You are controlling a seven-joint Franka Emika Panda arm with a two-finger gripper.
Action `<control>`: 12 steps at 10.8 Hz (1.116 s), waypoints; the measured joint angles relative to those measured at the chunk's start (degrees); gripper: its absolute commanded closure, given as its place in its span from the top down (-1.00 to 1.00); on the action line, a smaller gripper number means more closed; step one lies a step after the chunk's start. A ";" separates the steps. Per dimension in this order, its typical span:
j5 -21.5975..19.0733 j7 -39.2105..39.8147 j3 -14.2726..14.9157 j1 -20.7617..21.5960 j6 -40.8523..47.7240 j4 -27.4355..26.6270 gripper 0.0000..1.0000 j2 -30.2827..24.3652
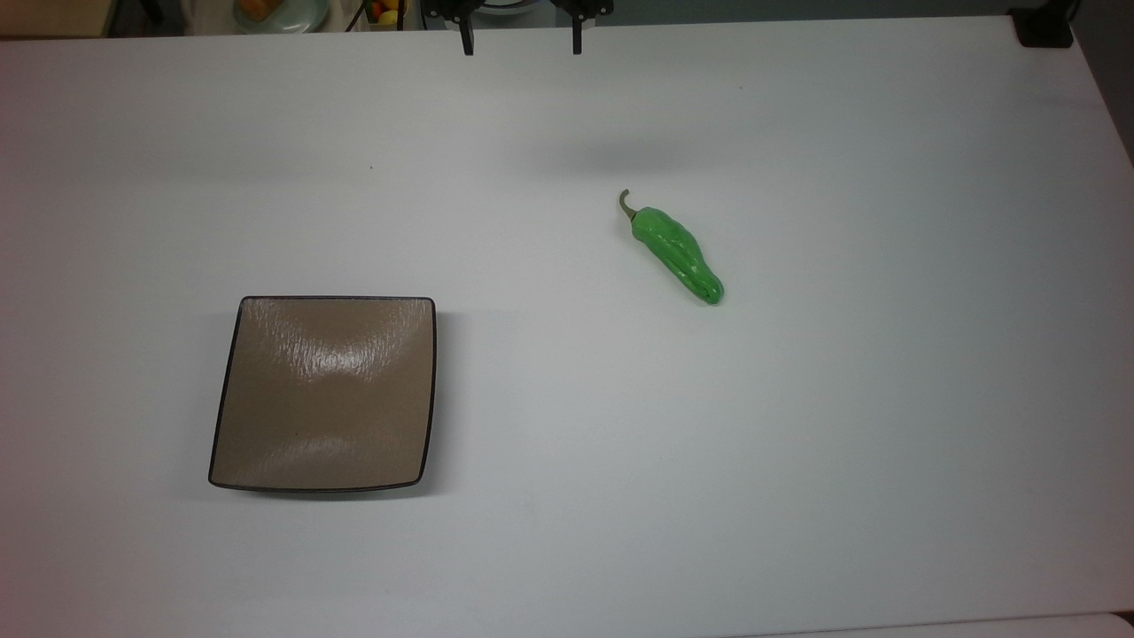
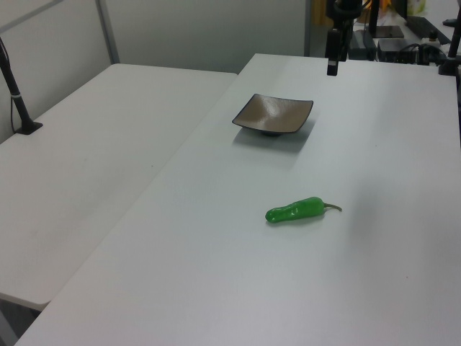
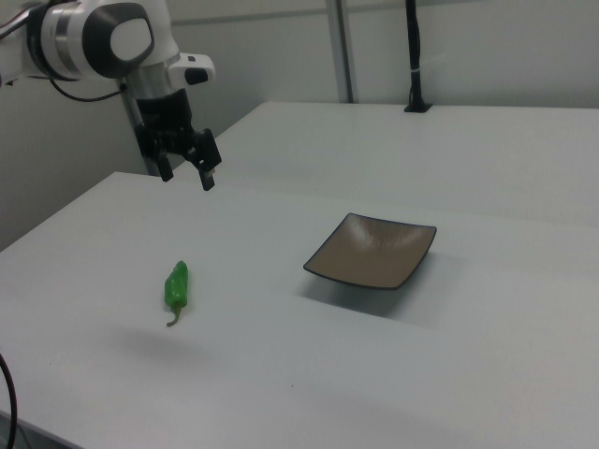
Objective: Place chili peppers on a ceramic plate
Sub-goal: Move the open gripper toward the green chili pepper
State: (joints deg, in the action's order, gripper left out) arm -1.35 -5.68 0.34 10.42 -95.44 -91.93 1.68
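You have one chili pepper [image 1: 677, 255] and one ceramic plate [image 1: 324, 393] on the white table [image 1: 797, 443]; I take the plate as the landmark. The pepper lies flat on the table, well apart from the plate and not touching it. In the top view it is to the right of the plate and further up, with its thin stem pointing away from the plate's side toward the top edge. In the right view it is to the left of the plate, with the stem toward the camera.

There is one gripper [image 3: 185, 171]. You see it hanging in the air above the table, well apart from the plate and also from the pepper. Its two fingers [image 3: 208, 177] stand apart with a clear gap, and nothing is between them. The plate has nothing on it.
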 measured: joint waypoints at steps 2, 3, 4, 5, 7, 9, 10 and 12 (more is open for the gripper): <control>0.00 2.77 -0.17 0.31 0.00 -0.02 1.00 0.48; 0.00 6.41 -0.23 0.36 0.00 -0.03 1.00 0.79; 0.00 10.91 -0.27 0.37 0.00 -0.12 1.00 1.03; 0.00 13.76 -0.50 0.39 0.00 -0.40 1.00 1.21; 0.00 15.66 -2.38 0.52 0.00 -1.00 1.00 2.19; 0.02 15.67 -3.83 2.11 -3.18 -2.59 1.00 3.85; 0.02 15.67 -4.39 2.90 -4.96 -4.09 1.00 4.64; 0.02 15.67 -5.07 3.64 -8.40 -6.79 1.00 6.21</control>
State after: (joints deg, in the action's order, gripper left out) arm -1.33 9.99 -4.73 14.06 -103.85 -98.72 7.88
